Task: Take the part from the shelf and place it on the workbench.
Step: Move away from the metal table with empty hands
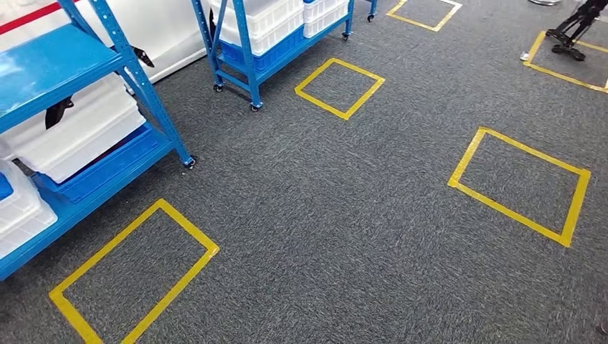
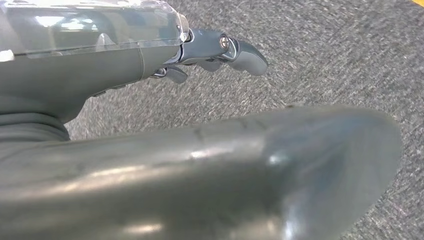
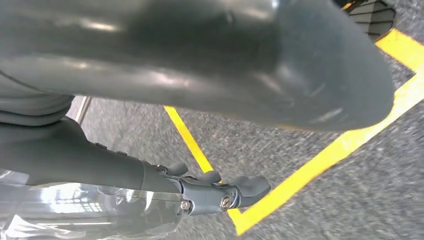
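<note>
Head view: blue shelf at left carrying white bins; the part itself cannot be told. Left robot hand and right robot hand hang over grey carpet, fingers loosely extended, holding nothing; yellow tape lies beneath the right.

Two blue shelves; five yellow tape squares

Left hand and right hand hang empty — fingers loosely extended.
</note>
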